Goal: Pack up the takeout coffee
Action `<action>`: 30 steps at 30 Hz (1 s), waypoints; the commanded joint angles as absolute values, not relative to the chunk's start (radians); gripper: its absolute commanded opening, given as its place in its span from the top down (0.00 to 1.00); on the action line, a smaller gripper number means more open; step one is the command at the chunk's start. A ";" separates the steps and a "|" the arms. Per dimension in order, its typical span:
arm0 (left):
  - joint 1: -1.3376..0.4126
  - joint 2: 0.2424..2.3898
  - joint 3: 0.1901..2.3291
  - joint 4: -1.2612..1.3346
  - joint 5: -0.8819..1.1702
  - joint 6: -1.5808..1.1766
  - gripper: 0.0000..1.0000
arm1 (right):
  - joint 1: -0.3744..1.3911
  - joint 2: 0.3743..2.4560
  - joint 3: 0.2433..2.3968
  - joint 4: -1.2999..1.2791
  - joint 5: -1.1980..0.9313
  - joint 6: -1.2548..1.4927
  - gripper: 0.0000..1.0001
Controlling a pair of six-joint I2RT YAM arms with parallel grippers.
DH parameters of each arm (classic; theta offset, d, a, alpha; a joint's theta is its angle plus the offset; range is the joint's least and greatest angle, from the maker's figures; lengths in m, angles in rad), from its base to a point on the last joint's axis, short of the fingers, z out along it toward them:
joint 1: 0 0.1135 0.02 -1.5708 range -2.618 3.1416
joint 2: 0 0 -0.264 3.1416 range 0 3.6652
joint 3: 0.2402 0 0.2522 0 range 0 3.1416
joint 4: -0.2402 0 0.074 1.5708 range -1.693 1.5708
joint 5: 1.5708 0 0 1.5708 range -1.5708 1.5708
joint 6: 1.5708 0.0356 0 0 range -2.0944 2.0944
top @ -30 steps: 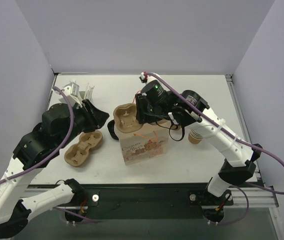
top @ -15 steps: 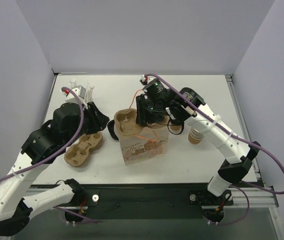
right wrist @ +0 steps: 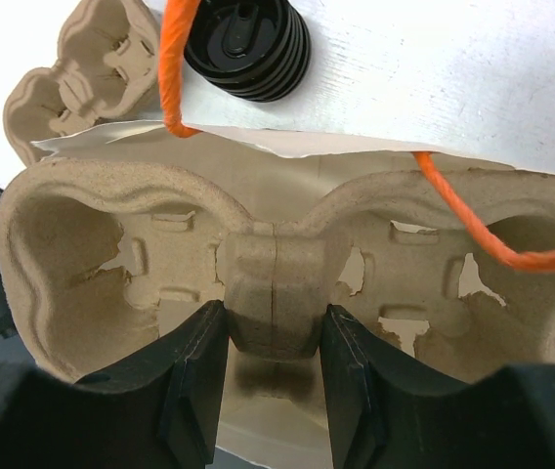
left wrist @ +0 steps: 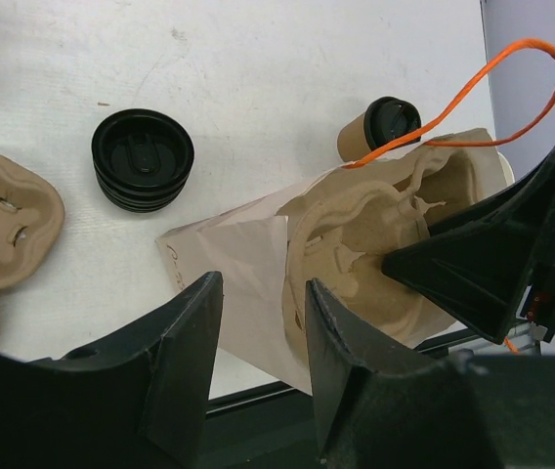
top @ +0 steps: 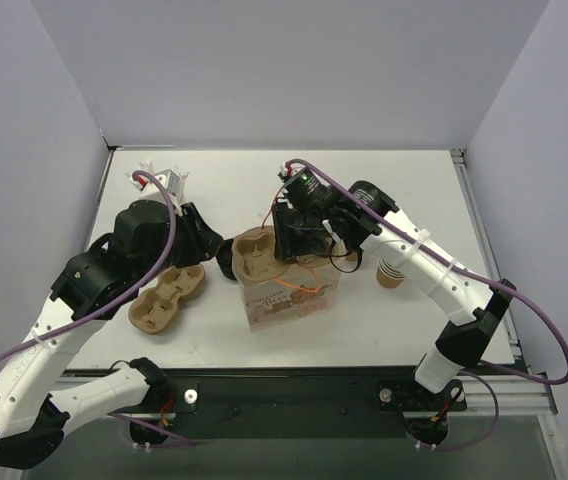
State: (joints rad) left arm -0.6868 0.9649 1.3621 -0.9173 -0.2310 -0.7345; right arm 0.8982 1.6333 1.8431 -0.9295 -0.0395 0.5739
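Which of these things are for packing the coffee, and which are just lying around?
In the job: takeout coffee, paper bag, cup carrier gripped by the right hand.
Lying about: stack of black lids, spare carrier, stack of lidless cups.

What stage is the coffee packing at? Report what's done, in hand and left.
Done: the pale paper bag with orange handles stands open. In hand: the right gripper is shut on the centre ridge of the brown moulded-pulp cup carrier, at the bag's mouth; the left gripper is open beside the bag. Left: the black-lidded brown paper cup sits on the table, not yet in the carrier.
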 commanded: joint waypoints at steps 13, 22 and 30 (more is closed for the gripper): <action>-0.672 0.982 1.350 -0.881 -0.172 -0.712 0.51 | 0.890 1.651 1.786 -0.945 -0.003 0.575 0.69; -0.664 1.011 1.285 -0.733 -0.138 -0.666 0.50 | 0.890 1.637 1.789 -0.945 -0.015 0.571 0.69; -0.664 1.057 1.267 -0.675 -0.138 -0.632 0.50 | 0.890 1.623 1.789 -0.945 -0.009 0.574 0.69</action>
State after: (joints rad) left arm -0.6701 1.0397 1.2716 -0.7586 -0.1509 -0.6682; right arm 0.8963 1.6341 1.7977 -0.9234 -0.0235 0.5747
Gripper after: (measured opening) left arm 0.502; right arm 0.385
